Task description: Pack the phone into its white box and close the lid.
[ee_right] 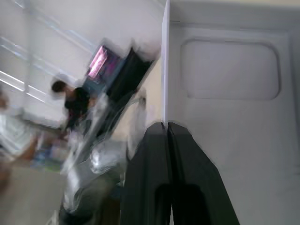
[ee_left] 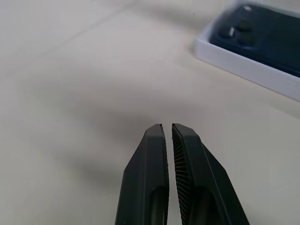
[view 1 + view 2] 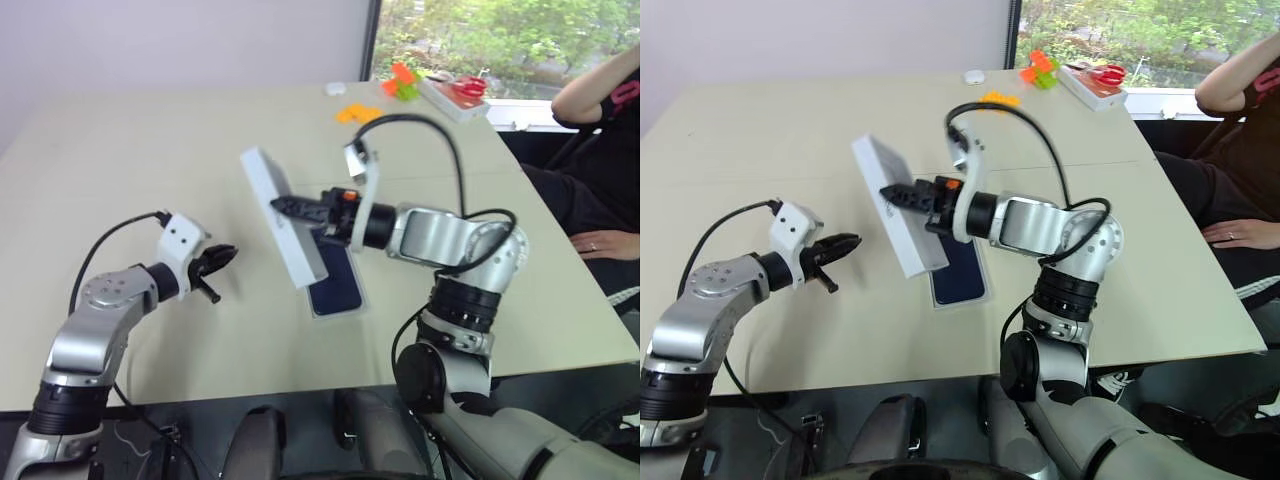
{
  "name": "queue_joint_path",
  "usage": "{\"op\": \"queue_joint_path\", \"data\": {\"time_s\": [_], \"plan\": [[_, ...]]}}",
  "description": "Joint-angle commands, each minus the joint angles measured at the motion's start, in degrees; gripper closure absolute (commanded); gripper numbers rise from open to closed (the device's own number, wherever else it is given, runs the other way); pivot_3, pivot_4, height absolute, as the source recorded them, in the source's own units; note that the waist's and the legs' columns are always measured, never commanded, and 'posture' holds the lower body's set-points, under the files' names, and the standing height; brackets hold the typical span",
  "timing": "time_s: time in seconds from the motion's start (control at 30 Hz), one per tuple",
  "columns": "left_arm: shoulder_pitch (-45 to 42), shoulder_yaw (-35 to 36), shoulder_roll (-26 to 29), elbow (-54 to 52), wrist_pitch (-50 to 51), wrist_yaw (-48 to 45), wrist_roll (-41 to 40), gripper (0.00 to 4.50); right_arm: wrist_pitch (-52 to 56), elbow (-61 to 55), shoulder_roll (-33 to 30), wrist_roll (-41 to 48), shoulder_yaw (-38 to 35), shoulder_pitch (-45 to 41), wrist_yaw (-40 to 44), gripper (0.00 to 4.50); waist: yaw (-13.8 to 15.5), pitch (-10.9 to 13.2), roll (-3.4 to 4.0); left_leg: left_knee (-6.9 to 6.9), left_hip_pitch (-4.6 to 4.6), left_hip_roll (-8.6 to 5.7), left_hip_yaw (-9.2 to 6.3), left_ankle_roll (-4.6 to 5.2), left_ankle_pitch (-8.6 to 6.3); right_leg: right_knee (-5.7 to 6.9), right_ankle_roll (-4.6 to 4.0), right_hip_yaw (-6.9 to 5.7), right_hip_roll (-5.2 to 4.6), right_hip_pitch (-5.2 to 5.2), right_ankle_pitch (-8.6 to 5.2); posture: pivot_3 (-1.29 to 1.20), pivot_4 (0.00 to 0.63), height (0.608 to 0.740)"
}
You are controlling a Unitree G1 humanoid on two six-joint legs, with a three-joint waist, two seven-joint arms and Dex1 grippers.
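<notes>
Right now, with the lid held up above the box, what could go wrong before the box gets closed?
1. The right gripper pinches the lid by one thin edge only, and the lid is tilted steeply; it could slip or swing.
2. The lid is not lined up with the white box holding the phone; lowered like this, it may catch the rim and push the box.
3. The left gripper is shut and away from the box, so nothing steadies it.

Probably an office: broad pale meeting table [image 3: 120,180], window [image 3: 500,40], seated person [image 3: 600,180] alongside.
</notes>
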Motion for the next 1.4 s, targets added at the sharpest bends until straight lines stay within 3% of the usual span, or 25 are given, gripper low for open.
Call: {"op": "queue_joint_path", "data": {"time_s": [0.03,0.1,0.23,0.37,0.57,0.67,0.83,0.97,1.13,1.3,1.4], "plan": [[-0.4,1.1,0.3,0.0,-1.5,0.2,0.3,4.15,-11.1,4.3,5.1,17.3,5.3,4.5,-15.8,4.49,-0.1,0.0,-0.01,0.03,-0.05,-0.11,0.02,0.00,0.00,-0.01,0.01,0.01,-0.09,0.00,0.00,0.00,0.150,0.730],[-0.4,1.3,0.3,0.1,-1.3,0.6,0.5,4.15,-18.5,7.8,6.0,24.4,8.6,6.7,-24.7,4.49,-0.3,0.0,-0.03,0.05,-0.14,-0.19,0.10,0.00,0.00,-0.16,0.11,0.07,-0.17,-0.02,0.06,0.00,0.150,0.730],[0.2,1.8,0.5,-0.5,-1.3,0.8,0.2,4.15,-28.2,8.6,5.7,32.5,14.3,11.8,-34.9,4.49,-0.2,-0.1,-0.15,0.02,-0.34,-0.20,0.10,0.01,-0.01,-0.31,0.20,0.10,-0.19,-0.13,0.08,0.00,0.150,0.730],[0.8,1.3,0.5,-1.4,-0.9,1.1,0.3,4.15,-33.8,7.1,6.6,32.9,16.3,15.8,-40.2,4.49,-0.1,-0.1,0.00,-0.07,-0.45,-0.19,0.05,0.12,-0.07,-0.27,0.27,0.09,-0.28,-0.26,0.02,0.00,0.150,0.730],[-0.6,-0.8,-0.4,-2.0,-0.5,1.0,0.3,4.15,-37.0,6.6,3.1,32.9,18.2,17.0,-41.3,4.49,-0.1,-0.2,-0.04,0.01,-0.12,-0.17,0.05,0.12,-0.06,-0.31,0.36,0.21,-0.16,0.15,-0.06,0.00,0.150,0.730],[-1.8,-2.5,-1.3,-2.7,0.0,0.7,-0.1,4.15,-36.4,4.7,0.1,32.9,19.2,16.6,-38.5,3.61,-0.1,-0.3,-0.02,0.01,0.11,-0.11,0.04,0.12,-0.05,-0.28,0.39,0.13,-0.04,0.23,-0.09,0.00,0.150,0.730],[-3.1,-5.1,-3.5,-5.4,2.2,0.3,-1.5,4.15,-34.0,1.3,-9.1,32.9,18.7,12.8,-32.5,1.20,-0.2,-0.3,0.00,0.02,-0.25,-0.12,0.10,0.12,-0.05,-0.27,0.26,0.17,-0.04,-0.10,0.04,0.00,0.150,0.730],[-3.5,-8.1,-5.6,-9.2,4.4,0.4,-2.7,4.15,-29.9,0.1,-23.1,26.2,19.0,9.6,-21.4,1.20,0.0,-0.3,0.00,0.03,-0.36,-0.23,0.14,0.12,-0.06,-0.33,0.30,0.17,-0.18,-0.15,0.02,0.00,0.150,0.730],[-5.1,-10.4,-9.0,-11.0,7.0,2.0,-3.7,4.15,-27.3,-1.7,-35.1,12.5,21.3,8.2,-5.4,1.20,0.0,-0.3,0.00,0.01,-0.35,-0.24,0.13,0.18,-0.09,-0.39,0.37,0.19,-0.12,-0.11,-0.02,0.00,0.150,0.730],[-8.3,-13.7,-13.9,-11.5,9.9,4.4,-4.0,4.15,-26.9,-5.5,-44.5,-3.8,26.5,8.3,10.9,1.20,0.0,-0.3,0.01,0.00,-0.36,-0.28,0.14,0.18,-0.09,-0.32,0.46,0.22,-0.02,0.00,-0.08,0.00,0.150,0.730],[-8.6,-15.3,-14.9,-12.1,9.9,4.3,-3.7,4.15,-27.3,-6.8,-46.3,-9.4,28.3,9.1,17.1,1.20,-0.2,-0.3,0.01,0.00,-0.31,-0.29,0.17,0.18,-0.09,-0.31,0.57,0.23,0.03,0.12,-0.15,0.00,0.150,0.730]]}}
